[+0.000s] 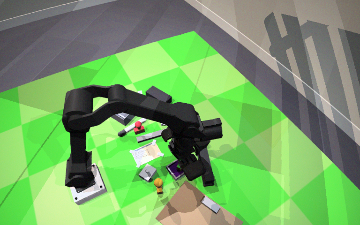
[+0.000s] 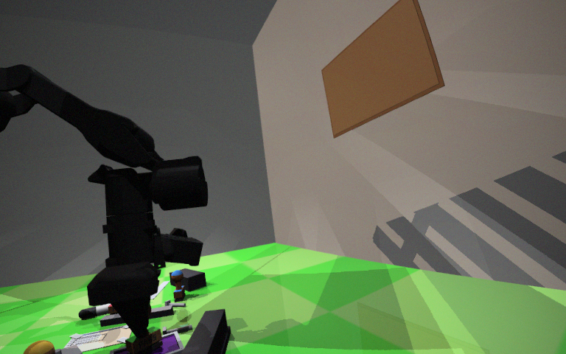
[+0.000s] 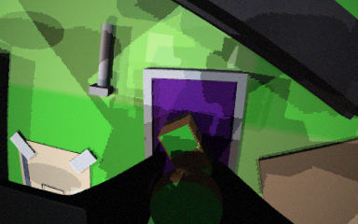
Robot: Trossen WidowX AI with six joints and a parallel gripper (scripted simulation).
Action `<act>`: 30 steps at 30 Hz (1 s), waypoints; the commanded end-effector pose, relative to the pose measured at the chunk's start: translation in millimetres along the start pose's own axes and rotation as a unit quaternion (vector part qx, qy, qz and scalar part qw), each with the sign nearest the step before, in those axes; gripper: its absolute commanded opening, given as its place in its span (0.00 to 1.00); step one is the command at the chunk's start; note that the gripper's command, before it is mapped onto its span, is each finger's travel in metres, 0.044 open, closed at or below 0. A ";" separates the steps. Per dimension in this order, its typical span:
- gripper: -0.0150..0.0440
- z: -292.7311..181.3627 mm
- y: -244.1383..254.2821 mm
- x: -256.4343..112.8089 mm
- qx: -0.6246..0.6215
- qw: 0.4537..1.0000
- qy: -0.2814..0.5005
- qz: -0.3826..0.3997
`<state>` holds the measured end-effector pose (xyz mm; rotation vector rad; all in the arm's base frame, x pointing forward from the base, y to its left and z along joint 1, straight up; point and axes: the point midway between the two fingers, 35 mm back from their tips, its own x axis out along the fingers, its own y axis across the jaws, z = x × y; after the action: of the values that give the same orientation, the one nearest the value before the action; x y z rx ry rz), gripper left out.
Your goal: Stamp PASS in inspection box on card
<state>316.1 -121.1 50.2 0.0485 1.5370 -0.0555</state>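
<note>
My gripper (image 2: 142,332) (image 3: 188,164) is shut on the green-topped wooden stamp (image 2: 144,341) (image 3: 179,139). Its round dark green knob sits between the fingers in the wrist view. The stamp is upright over the purple ink pad (image 1: 172,169) (image 2: 172,341) (image 3: 196,93), within its pale rim, and is down at or just above the ink. Contact is hidden, and so is the stamp's underside. The cream card (image 1: 142,156) (image 2: 93,337) (image 3: 56,163), held by white tape pieces, lies beside the pad. Part of a thin box outline shows on it in the wrist view; no print is visible there.
A long black bar (image 1: 208,169) (image 2: 206,332) (image 3: 298,51) lies close beside the pad. A grey block (image 1: 151,169), a yellow stamp (image 1: 158,183) and a brown board (image 1: 183,196) are near. A red stamp (image 1: 138,128), a marker (image 1: 129,129), a grey bar (image 1: 148,136) and a blue stamp (image 2: 177,285) stand farther off.
</note>
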 end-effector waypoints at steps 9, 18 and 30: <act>0.25 0.3 0.3 3.1 0.000 1.000 0.000 0.002; 0.25 0.3 0.3 4.1 0.000 1.000 0.000 0.002; 0.25 0.3 0.3 5.2 0.000 1.000 0.000 0.002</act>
<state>315.8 -121.0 47.2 0.0487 1.5373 -0.0554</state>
